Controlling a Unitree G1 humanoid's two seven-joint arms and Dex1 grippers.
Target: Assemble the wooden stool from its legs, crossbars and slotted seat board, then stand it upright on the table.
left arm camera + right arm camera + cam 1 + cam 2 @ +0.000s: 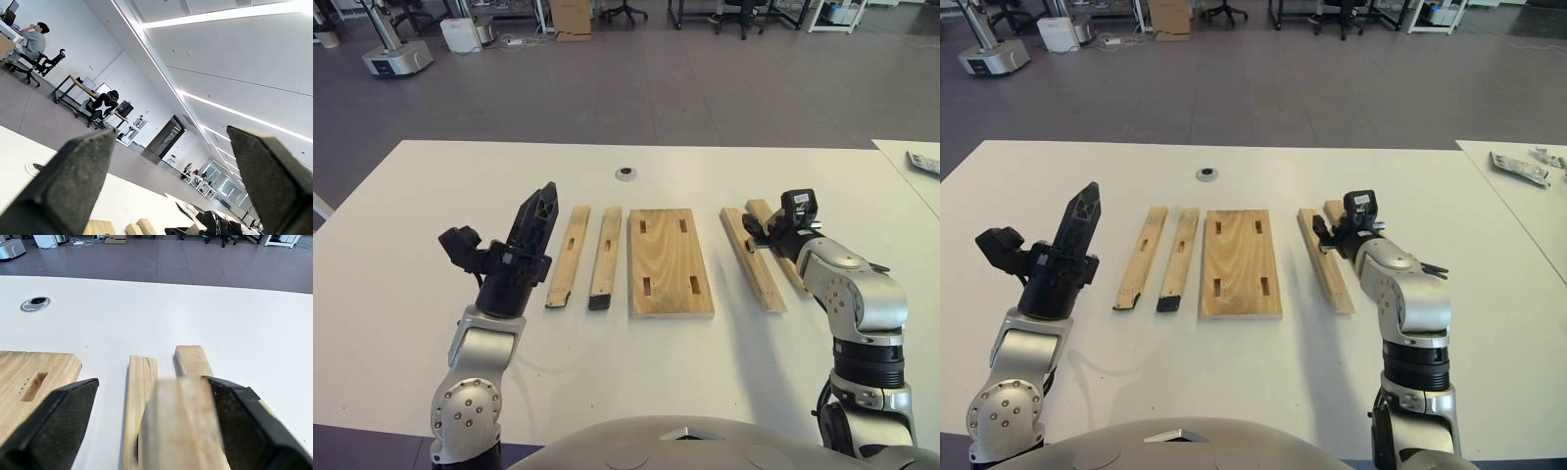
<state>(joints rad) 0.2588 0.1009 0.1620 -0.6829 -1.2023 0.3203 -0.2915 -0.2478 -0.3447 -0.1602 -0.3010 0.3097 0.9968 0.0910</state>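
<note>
- Eye views: slotted seat board (pixel 671 260) lies flat mid-tabletop; left gripper (pixel 544 196) hangs raised.
- Left wrist: its fingers (pixel 73 181) gape wide, empty.
- Right wrist: right gripper (pixel 151 382) loosely straddles a stool piece (pixel 181 426) toward the right edge — closing off-centre could skew it into its neighbour (pixel 141 396).

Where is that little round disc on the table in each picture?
Left eye view: disc at the table's far middle, beyond the seat board.
Right eye view: disc, same place.
Left wrist view: disc beside a finger of the left hand.
Right wrist view: disc beyond the seat board's corner.
Shared landmark: the right hand.
</note>
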